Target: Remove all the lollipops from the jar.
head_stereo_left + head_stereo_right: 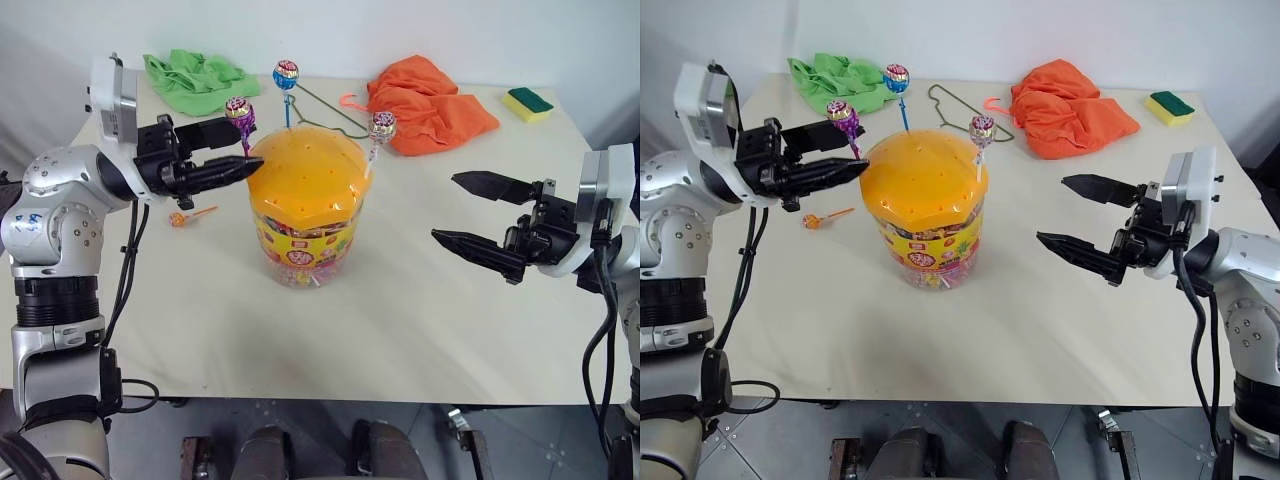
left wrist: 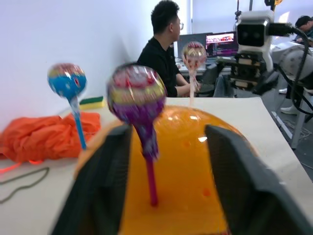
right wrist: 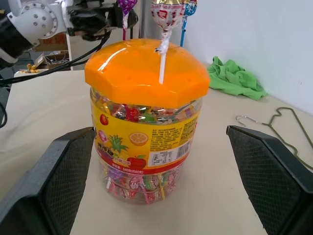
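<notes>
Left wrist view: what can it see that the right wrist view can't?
Left wrist view alone: a seated person, the orange cloth and a sponge. Right wrist view alone: the jar's printed label and the green cloth. Both: a wire hanger and the orange lid with three lollipops standing in it.

Premises: a robotics lab or test workspace. A plain pale bench [image 1: 420, 330] stands against bare white walls. Beyond its far edge, in the left wrist view, a seated person [image 2: 164, 49] faces lit computer monitors [image 2: 221, 44] at a desk. A cardboard box [image 3: 49, 41] sits in the background of the right wrist view.
</notes>
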{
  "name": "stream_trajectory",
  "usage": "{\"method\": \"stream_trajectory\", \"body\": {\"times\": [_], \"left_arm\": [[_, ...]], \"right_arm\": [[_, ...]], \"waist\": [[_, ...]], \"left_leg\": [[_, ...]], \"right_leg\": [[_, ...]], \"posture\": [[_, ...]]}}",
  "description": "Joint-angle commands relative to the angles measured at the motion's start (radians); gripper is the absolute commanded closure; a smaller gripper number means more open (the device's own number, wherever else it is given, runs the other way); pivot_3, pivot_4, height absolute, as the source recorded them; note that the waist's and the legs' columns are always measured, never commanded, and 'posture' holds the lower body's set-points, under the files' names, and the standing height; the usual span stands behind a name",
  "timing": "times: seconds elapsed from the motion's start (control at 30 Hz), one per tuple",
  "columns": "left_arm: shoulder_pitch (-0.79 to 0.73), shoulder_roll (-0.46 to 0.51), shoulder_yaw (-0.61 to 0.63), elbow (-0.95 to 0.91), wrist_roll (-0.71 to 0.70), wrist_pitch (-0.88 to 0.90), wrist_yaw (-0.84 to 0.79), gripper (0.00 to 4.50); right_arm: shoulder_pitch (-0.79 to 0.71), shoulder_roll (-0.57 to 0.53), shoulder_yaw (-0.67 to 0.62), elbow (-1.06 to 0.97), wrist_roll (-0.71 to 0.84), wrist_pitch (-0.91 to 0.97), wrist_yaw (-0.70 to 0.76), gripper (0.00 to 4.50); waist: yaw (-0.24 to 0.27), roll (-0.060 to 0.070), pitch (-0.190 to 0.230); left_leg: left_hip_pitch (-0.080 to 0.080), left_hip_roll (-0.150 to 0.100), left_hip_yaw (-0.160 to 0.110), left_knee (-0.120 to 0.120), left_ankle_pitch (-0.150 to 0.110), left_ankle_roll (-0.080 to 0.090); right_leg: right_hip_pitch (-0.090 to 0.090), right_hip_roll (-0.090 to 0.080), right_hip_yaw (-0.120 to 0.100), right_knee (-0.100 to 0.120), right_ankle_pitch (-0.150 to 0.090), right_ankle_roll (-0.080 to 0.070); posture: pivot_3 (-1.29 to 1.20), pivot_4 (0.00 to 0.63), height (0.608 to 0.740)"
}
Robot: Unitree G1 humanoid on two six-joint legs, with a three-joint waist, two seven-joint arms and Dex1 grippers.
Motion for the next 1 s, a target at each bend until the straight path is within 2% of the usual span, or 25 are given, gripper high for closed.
{"method": "stream_trajectory", "body": {"times": [0.03,0.13,0.17,0.4,0.67,0.77,0.83,1.0], "left_arm": [[-0.034,0.006,0.007,-0.002,0.006,-0.013,-0.005,3.43],[-0.04,0.003,0.009,-0.013,-0.001,-0.006,0.0,4.38],[-0.041,0.004,0.011,-0.019,-0.003,-0.003,0.004,4.45],[-0.059,0.049,0.076,-0.058,-0.014,0.025,0.085,4.45],[-0.012,0.176,0.145,-0.065,0.095,0.128,0.362,4.45],[0.055,0.28,0.149,-0.057,0.166,0.332,0.5,4.45],[0.078,0.302,0.16,-0.055,0.179,0.381,0.547,4.45],[0.163,0.4,0.137,0.015,0.304,0.697,0.734,4.45]], "right_arm": [[0.002,-0.019,-0.044,-0.037,0.024,-0.007,-0.012,0.0],[0.003,-0.018,-0.044,-0.035,0.024,-0.01,-0.014,0.0],[0.003,-0.018,-0.044,-0.035,0.024,-0.011,-0.015,0.0],[0.003,-0.02,-0.044,-0.029,0.022,-0.014,-0.011,0.0],[-0.022,-0.019,-0.023,-0.002,0.016,-0.017,0.008,0.0],[-0.042,-0.015,-0.005,0.023,0.009,-0.021,0.023,0.0],[-0.049,-0.013,0.003,0.031,0.005,-0.023,0.029,0.0],[-0.092,0.001,0.038,0.072,0.004,-0.031,0.062,0.0]], "waist": [[0.0,0.0,0.0],[0.0,0.0,0.0],[0.001,0.0,0.0],[0.0,0.0,0.0],[-0.003,0.0,0.0],[-0.003,0.0,0.0],[-0.003,0.0,0.0],[-0.002,0.0,0.0]], "left_leg": [[0.0,0.0,0.0,0.0,0.0,0.0],[0.0,0.0,0.0,0.0,0.0,0.0],[0.0,0.0,0.0,0.0,0.0,0.0],[0.0,0.0,-0.001,0.0,0.0,0.0],[0.0,0.0,-0.001,0.0,0.0,0.0],[0.0,0.0,-0.001,0.0,0.0,0.0],[0.001,0.0,-0.001,-0.001,0.0,0.0],[0.001,0.0,0.0,-0.001,0.0,0.0]], "right_leg": [[0.0,0.0,0.0,0.0,0.0,0.0],[0.0,0.0,0.0,0.0,0.0,0.0],[0.0,0.0,0.0,0.0,0.0,0.0],[0.0,0.0,0.0,0.0,0.0,0.0],[0.0,0.0,0.0,0.0,0.0,0.0],[0.0,0.0,0.0,0.0,0.0,0.0],[0.0,0.0,0.0,0.0,0.0,0.0],[0.0,0.0,0.001,0.0,0.0,0.0]], "posture": [[0.0,0.15,0.74],[0.0,0.15,0.74],[0.0,0.15,0.74],[0.0,0.15,0.74],[0.0,0.15,0.74],[0.0,0.15,0.74],[0.0,0.15,0.74],[0.0,0.15,0.74]]}}
